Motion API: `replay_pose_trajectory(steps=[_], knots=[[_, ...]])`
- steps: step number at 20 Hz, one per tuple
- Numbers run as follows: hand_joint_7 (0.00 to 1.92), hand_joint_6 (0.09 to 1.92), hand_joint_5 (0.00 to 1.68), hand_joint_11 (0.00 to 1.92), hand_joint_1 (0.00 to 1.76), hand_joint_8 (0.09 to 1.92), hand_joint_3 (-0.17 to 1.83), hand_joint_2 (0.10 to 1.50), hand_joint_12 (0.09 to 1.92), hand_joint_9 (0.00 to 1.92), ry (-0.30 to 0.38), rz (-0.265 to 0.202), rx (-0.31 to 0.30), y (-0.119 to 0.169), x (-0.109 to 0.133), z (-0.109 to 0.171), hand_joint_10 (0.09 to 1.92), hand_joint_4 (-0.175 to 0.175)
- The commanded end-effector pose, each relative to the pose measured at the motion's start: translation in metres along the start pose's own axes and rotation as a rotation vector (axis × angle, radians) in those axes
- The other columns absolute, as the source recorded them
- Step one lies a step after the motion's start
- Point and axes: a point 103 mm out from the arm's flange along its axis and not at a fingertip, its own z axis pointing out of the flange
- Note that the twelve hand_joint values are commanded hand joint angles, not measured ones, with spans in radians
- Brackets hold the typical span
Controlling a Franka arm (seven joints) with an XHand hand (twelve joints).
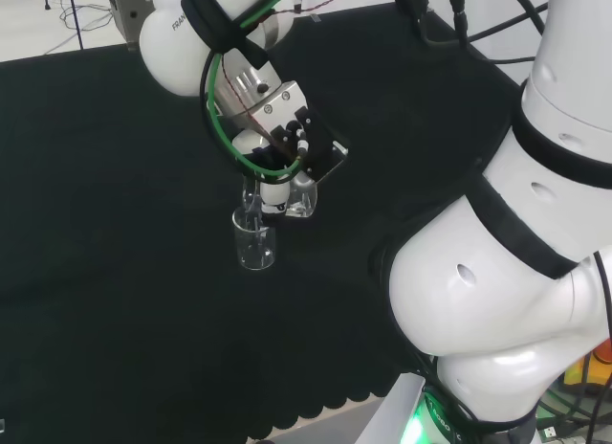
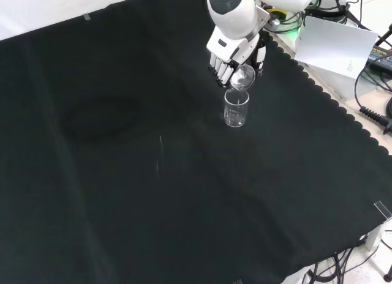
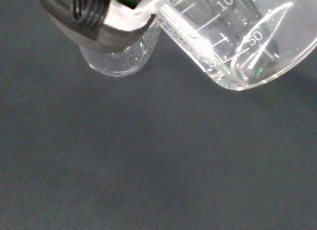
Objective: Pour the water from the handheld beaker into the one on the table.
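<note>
A clear beaker [image 2: 236,109] stands upright on the black cloth; in the head view the same beaker [image 1: 254,240] sits just below the hand. My hand [image 2: 234,53] is curled round a second clear beaker [image 2: 242,78], tipped over so its mouth hangs above the standing beaker's rim. In the wrist view the held beaker [image 3: 233,36] is close, tilted, with a little water lying along its wall, and the standing beaker [image 3: 119,59] shows partly behind a finger [image 3: 94,19]. In the head view the held beaker [image 1: 287,197] is partly hidden by the hand [image 1: 277,138].
The arm's big white links [image 1: 516,272] stand at the head view's right. The cloth's scalloped edge [image 2: 331,103] runs near the beakers in the front view, with a white sheet [image 2: 334,45] and cables beyond it. Bare black cloth [image 2: 153,174] spreads toward the front view's left and bottom.
</note>
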Motion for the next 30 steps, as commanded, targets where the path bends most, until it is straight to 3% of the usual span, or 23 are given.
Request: replay_pose_trajectory(steps=[1,30], knots=[[1.19,0.81,1.12,1.14,1.41,0.72,-0.17,1.07,1.03,1.38,-0.089,0.045,0.094,0.0085,-0.0022,0.005,0.47,-0.11],[1.19,0.81,1.12,1.14,1.41,0.72,-0.17,1.07,1.04,1.38,-0.195,0.075,0.115,0.0055,0.005,-0.0026,0.46,-0.11]])
